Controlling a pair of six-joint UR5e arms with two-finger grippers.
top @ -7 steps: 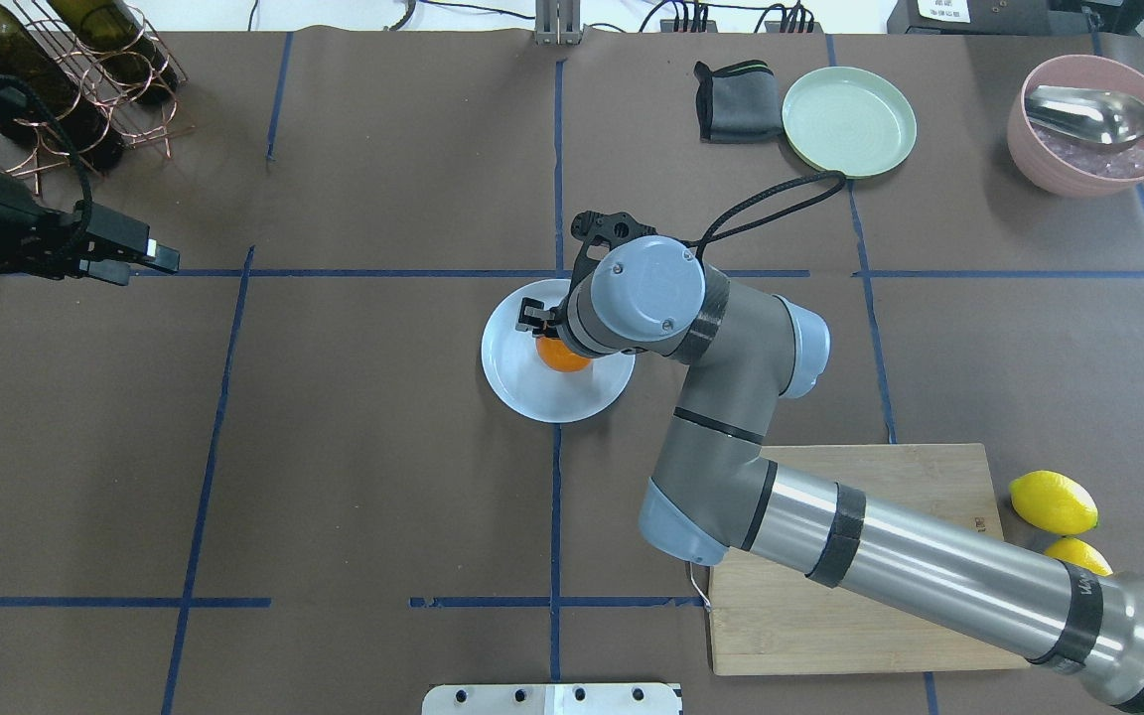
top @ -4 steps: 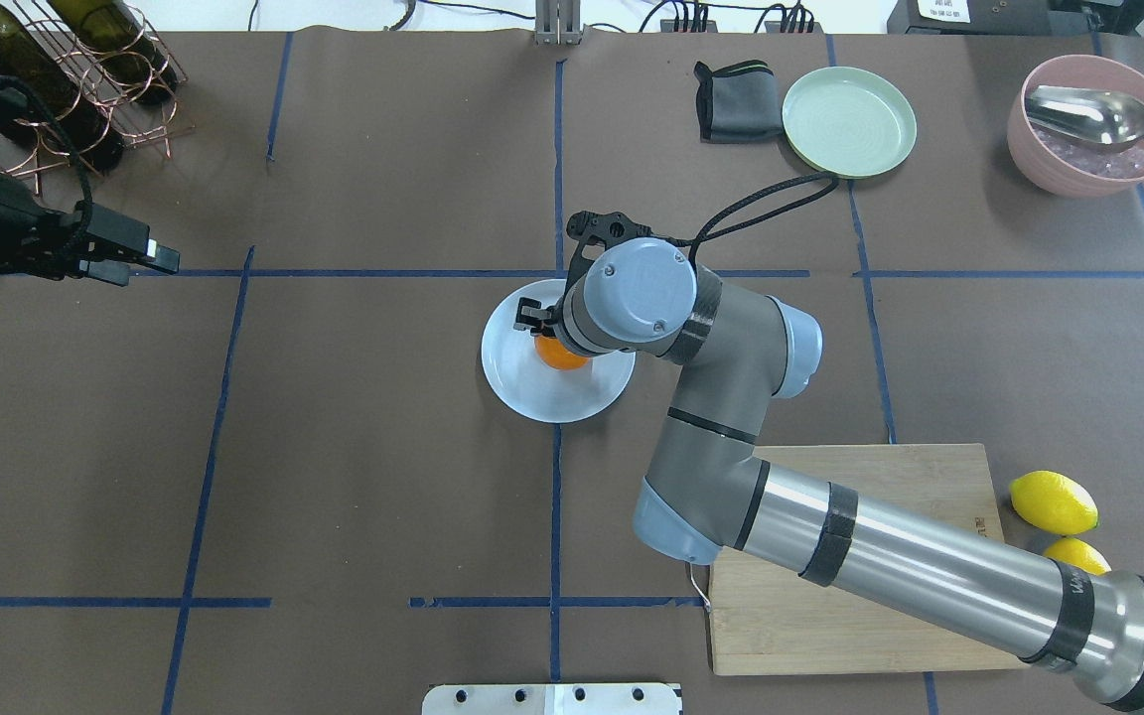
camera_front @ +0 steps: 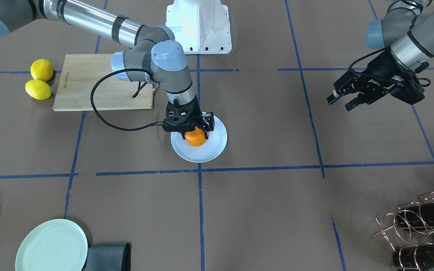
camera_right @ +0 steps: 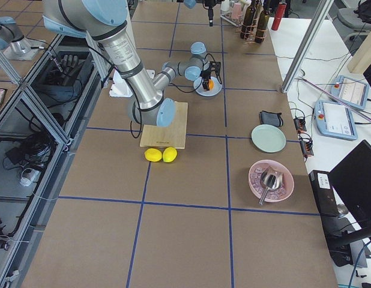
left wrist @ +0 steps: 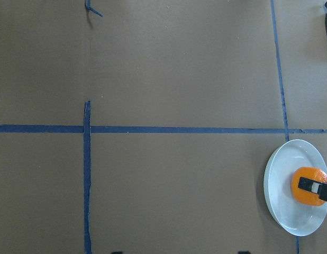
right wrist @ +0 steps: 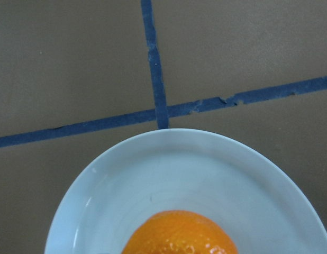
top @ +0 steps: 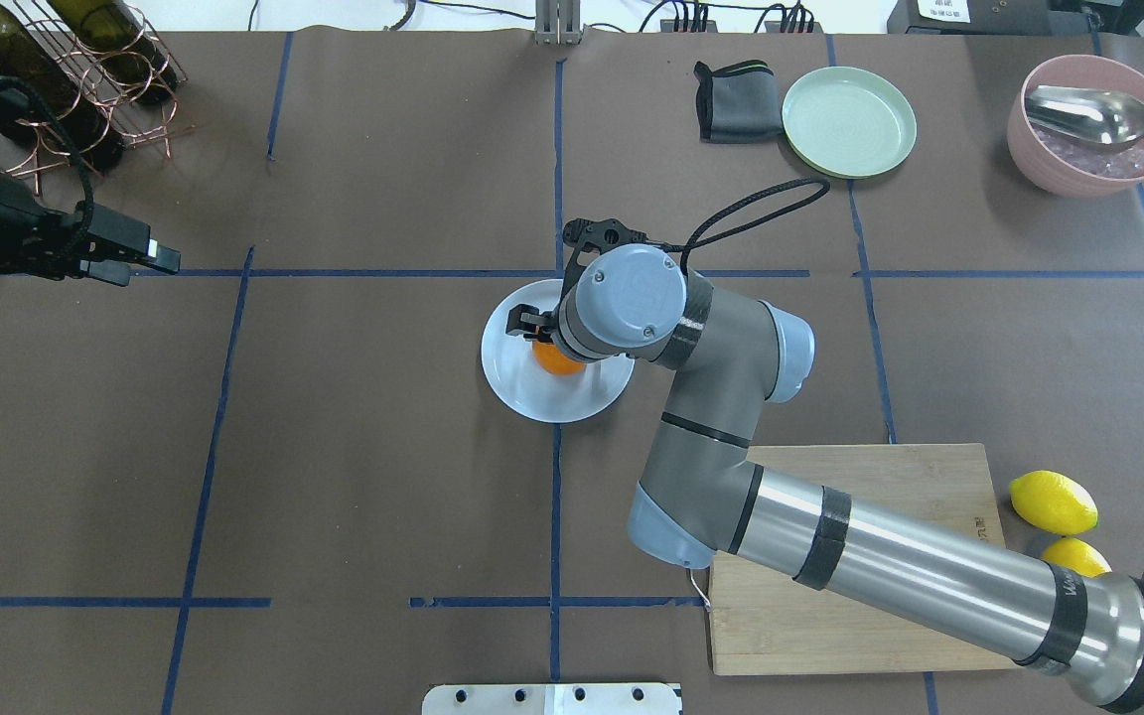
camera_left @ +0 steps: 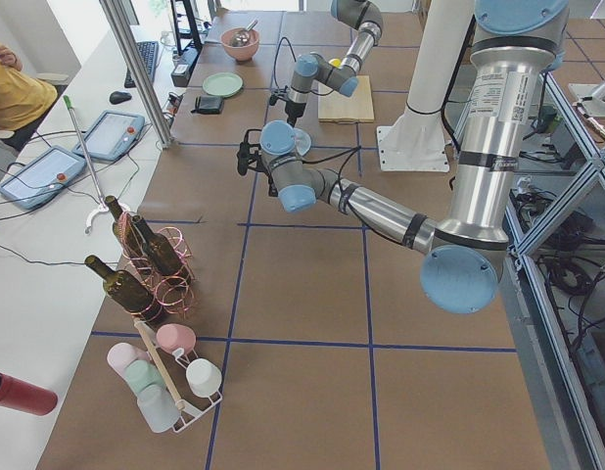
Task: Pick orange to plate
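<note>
The orange sits low over the middle of the pale bluish-white plate, between the fingers of my right gripper, which is opening around it. I cannot tell whether the fruit touches the plate. From overhead the right wrist hides most of the orange above the plate. The right wrist view shows the orange's top and the plate's rim. My left gripper hovers open and empty far to the side, also seen as the left gripper overhead.
A wooden board lies under the right arm with two lemons beside it. A pale green plate, a dark cloth and a pink bowl with a spoon stand at the back right. A wine-bottle rack is at the back left.
My right gripper has opened wider over the plate, with the orange still between its fingers. The left arm has not moved.
</note>
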